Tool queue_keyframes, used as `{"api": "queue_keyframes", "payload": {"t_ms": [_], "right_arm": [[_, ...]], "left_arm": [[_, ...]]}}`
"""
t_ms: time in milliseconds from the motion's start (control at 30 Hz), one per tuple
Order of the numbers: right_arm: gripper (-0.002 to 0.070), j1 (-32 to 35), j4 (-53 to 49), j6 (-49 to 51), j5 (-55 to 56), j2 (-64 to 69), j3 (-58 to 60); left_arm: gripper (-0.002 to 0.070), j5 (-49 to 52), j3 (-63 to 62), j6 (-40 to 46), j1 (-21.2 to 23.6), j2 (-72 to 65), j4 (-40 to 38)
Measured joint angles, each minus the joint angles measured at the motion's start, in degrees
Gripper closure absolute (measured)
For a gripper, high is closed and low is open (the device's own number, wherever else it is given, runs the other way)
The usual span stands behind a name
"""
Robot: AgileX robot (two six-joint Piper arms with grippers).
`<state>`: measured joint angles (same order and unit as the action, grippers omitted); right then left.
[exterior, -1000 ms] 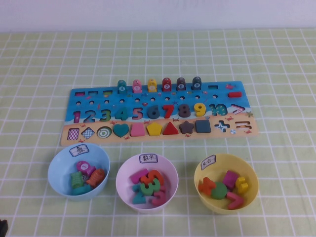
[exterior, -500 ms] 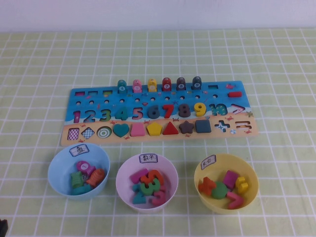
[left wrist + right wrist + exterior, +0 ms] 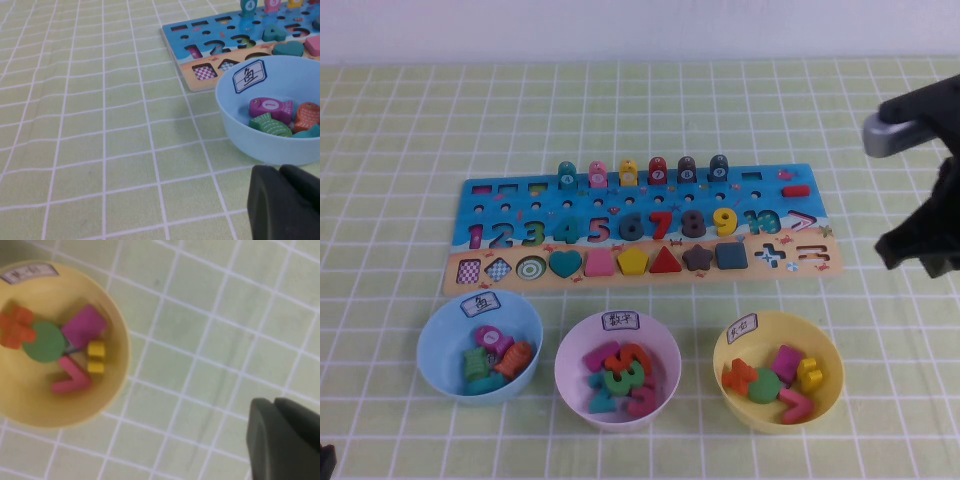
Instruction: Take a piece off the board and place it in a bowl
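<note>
Green-checked cloth covers the surface (image 3: 400, 110), and the board (image 3: 480, 190) lies across its middle with three bowls in a row on my near side. My piece (image 3: 731, 256), the slate-blue square, sits in its socket on the tan strip, last of the shapes, just beside the brown star (image 3: 697, 258) and just short of the plus-sign cutout. The yellow bowl (image 3: 827, 395) stands near it, almost straight below in the high view, already holding a magenta square, a green disc and some odd bits.

My right hand (image 3: 917, 250) hangs above the cloth off the board's right end, well apart from the piece; its fingers are pressed together. My left hand (image 3: 285, 202) sits low by the light blue bowl (image 3: 235, 125), fingers pressed together, empty.

I judge the block light, rigid and smooth-painted, not fragile. It is seated shallow in its recess, so much of its edge stands proud: I would pinch two opposite flat sides, square on, avoiding the rounded corners, and lift straight.
</note>
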<state>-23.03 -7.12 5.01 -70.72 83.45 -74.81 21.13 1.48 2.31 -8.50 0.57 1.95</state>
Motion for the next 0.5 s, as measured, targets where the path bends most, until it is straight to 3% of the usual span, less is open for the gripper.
{"api": "queue_keyframes", "payload": {"t_ms": [300,500], "right_arm": [[0.0694,-2.4,7.9,0.4,1.5,10.9,-8.8],[0.0694,-2.6,11.3,-6.1,0.3,16.1,-14.2]], "left_arm": [[0.0679,0.0,0.0,0.0,0.0,0.0,0.0],[0.0679,0.0,0.0,0.0,0.0,0.0,0.0]]}}
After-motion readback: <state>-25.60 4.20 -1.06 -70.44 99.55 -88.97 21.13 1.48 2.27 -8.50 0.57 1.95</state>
